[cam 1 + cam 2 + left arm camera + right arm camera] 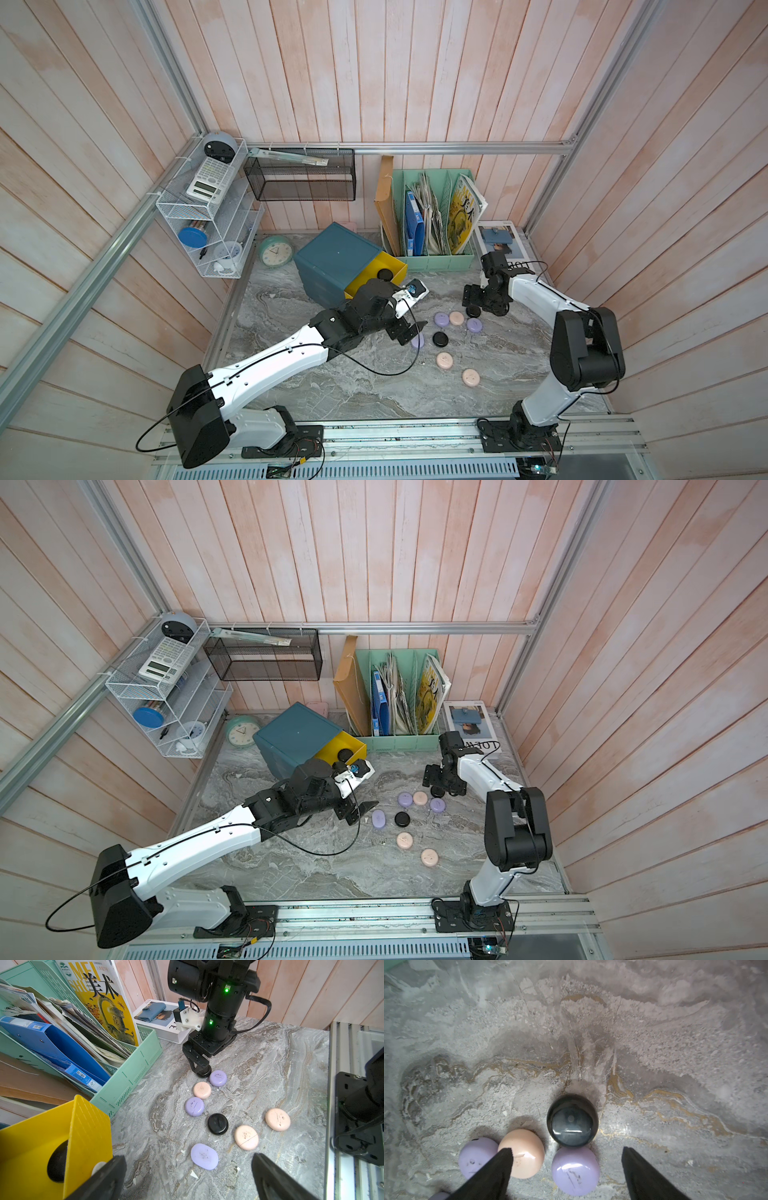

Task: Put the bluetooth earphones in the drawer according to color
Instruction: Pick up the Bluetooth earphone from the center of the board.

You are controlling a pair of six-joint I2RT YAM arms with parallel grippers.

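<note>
A grey marbled tabletop (374, 399) carries a dark teal plastic chest (336, 257) near its far left corner. The chest's top yellow drawer (395, 262) is pulled out and holds one black round earphone case (384, 274). Just in front of that drawer hangs the left gripper (362, 811), its jaws wide apart and empty, high above the nearest lilac oval case (417, 341). The right gripper (567, 1149) points down with its jaws also spread wide, its tips low around a second black case (572, 1120) that lies on the table; whether they touch it cannot be told. Beside that case sit a lilac case (575, 1171), a pale pink case (527, 1155) and another lilac case (473, 1155). Nearer the robot lie the third black case (440, 339) and two more pink cases (444, 359) (471, 377).
</note>
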